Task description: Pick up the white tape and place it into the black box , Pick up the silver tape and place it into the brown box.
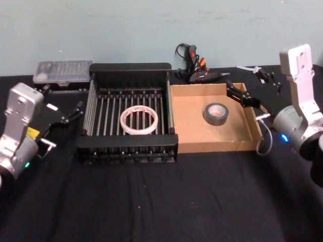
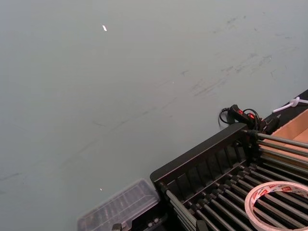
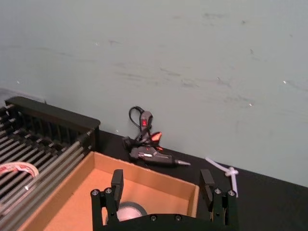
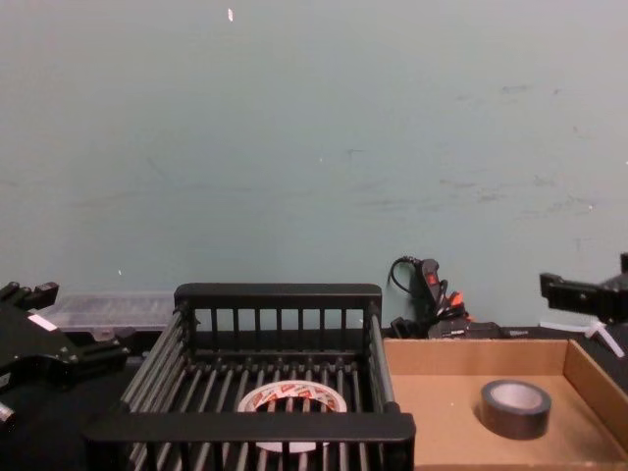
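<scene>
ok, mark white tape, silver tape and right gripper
white tape (image 1: 139, 120), head view, on the ring's band.
silver tape (image 1: 216, 114), head view, on the roll's top face.
right gripper (image 3: 162, 185), right wrist view, midway between the open fingertips.

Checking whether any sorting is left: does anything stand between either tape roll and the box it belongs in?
Nothing visible does. The wide white ring of tape already lies on the bars inside the black slatted crate, and the small grey-silver roll lies on the floor of the shallow tan cardboard tray. Neither tool holds a roll.

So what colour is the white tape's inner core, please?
Red and white print on the white tape, clearest in chest view.
</scene>
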You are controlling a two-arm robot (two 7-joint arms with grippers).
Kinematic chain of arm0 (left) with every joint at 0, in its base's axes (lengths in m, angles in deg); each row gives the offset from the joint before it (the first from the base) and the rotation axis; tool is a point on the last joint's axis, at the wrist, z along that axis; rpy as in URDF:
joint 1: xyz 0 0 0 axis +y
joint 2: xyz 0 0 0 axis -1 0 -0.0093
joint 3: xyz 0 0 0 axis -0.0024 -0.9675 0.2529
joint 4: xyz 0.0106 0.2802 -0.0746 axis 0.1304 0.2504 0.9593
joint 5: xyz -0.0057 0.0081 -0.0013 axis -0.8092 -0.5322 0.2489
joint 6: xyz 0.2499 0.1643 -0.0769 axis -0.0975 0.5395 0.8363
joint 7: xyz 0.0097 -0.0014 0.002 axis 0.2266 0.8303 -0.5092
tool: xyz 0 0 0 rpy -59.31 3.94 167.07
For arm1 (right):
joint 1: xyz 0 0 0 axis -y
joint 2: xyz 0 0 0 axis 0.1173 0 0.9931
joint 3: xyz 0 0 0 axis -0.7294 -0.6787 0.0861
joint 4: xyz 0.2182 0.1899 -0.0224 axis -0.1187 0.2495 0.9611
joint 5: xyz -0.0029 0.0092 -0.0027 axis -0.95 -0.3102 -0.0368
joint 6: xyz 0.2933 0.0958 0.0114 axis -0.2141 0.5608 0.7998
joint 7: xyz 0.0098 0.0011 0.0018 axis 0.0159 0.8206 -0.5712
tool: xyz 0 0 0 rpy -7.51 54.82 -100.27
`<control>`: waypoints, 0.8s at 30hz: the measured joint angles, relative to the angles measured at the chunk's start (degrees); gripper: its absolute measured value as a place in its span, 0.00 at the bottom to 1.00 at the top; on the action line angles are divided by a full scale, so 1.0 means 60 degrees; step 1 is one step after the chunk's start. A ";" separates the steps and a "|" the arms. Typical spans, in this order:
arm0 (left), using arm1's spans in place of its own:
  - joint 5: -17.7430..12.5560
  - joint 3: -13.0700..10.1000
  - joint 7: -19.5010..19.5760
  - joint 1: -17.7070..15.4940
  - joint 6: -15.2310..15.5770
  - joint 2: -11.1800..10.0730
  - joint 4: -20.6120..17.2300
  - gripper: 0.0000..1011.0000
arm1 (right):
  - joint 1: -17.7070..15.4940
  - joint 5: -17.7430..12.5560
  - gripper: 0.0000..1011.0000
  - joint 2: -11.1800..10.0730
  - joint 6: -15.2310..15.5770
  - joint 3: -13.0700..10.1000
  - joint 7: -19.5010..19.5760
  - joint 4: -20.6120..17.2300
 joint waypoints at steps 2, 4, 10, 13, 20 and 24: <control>0.0000 0.0000 0.0000 0.0000 0.0000 0.0000 0.0000 0.99 | -0.0116 0.0067 0.99 0.0004 -0.0141 -0.0076 0.0016 0.0062; 0.0000 0.0000 0.0000 0.0000 0.0000 0.0000 0.0000 0.99 | -0.0188 0.0140 0.99 0.0022 -0.0228 -0.0127 0.0021 0.0135; 0.0000 0.0000 -0.0001 0.0000 0.0000 0.0000 0.0000 0.99 | -0.0267 0.0326 0.99 0.0103 -0.0257 -0.0207 0.0016 0.0281; -0.0001 0.0000 0.0000 0.0000 0.0000 0.0000 0.0000 0.99 | -0.0270 0.0336 0.99 0.0108 -0.0257 -0.0210 0.0013 0.0291; 0.0000 0.0000 0.0000 0.0000 0.0000 0.0000 0.0000 0.99 | -0.0269 0.0332 0.99 0.0103 -0.0257 -0.0204 0.0007 0.0281; 0.0000 0.0000 0.0000 0.0000 0.0000 0.0000 0.0000 0.99 | -0.0267 0.0326 0.99 0.0100 -0.0258 -0.0201 0.0006 0.0278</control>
